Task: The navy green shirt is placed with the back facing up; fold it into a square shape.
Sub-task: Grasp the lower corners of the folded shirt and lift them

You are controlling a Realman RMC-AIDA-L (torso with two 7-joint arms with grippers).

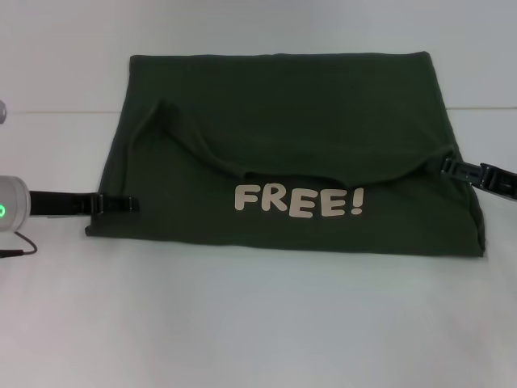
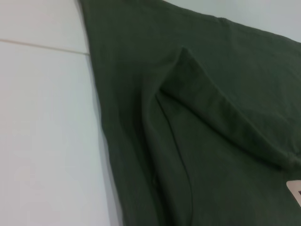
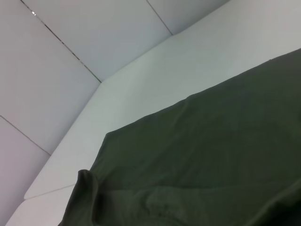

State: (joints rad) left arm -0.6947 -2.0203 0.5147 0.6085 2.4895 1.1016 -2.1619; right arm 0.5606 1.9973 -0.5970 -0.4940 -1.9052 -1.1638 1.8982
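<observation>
1. Navy green shirt (image 1: 283,153) lies on the white table (image 1: 258,323), already doubled over once: a folded flap with pale "FREE!" lettering (image 1: 299,200) faces up along the near half, so a print does show here.

2. Its long axis runs side to side across the robot's front, and the bundle is wider than it is deep, so by this judgement it is not yet square.

3. Left gripper (image 1: 121,205) sits at the shirt's left edge, low near the front corner, its black tips touching or just overlapping the cloth.

4. Right gripper (image 1: 456,170) sits at the right edge, a little farther back, beside the end of the flap's curved hem.

5. Each gripper has the shirt lying inward from it, toward the middle; neither arm is clearly nearer, since both are at the fabric's border.

6. The coming move likely turns on carrying one side edge across the long axis toward the other.

7. Whether either gripper's fingers are spread, narrowed or pinching cloth cannot be told: they appear only as thin dark shapes at the edges.

8. Both wrist views show only green folds and table, with no fingers in them.

9. Sleeves and collar are hidden inside the fold, apart from one raised hem ridge (image 2: 221,108).
</observation>
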